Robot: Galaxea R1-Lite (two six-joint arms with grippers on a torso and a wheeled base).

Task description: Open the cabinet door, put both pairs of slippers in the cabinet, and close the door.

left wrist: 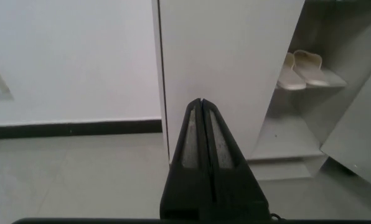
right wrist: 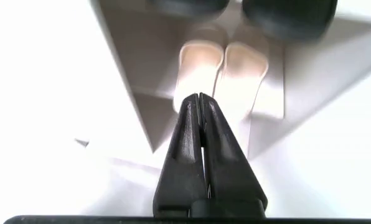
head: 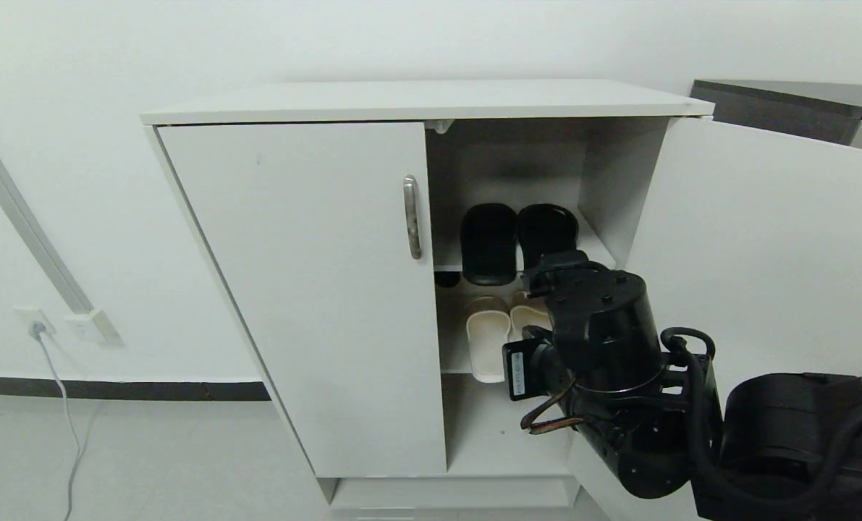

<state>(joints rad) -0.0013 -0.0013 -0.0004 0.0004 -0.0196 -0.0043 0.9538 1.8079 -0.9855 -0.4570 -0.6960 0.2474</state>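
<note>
The white cabinet (head: 293,289) stands with its right door (head: 763,246) swung open and its left door shut. A black pair of slippers (head: 517,242) rests on the upper shelf, and a cream pair of slippers (head: 499,329) lies on the middle shelf below. My right arm is in front of the open compartment, hiding part of the cream pair. In the right wrist view my right gripper (right wrist: 201,102) is shut and empty, just outside the cream slippers (right wrist: 226,71). My left gripper (left wrist: 200,106) is shut and empty, low before the shut left door, with the cream slippers (left wrist: 302,67) off to one side.
A metal handle (head: 412,215) runs down the left door's edge. A wall socket with a cable (head: 36,325) sits low on the wall at the left. A dark table edge (head: 800,101) shows behind the cabinet at the right. The bottom shelf (head: 488,434) is bare.
</note>
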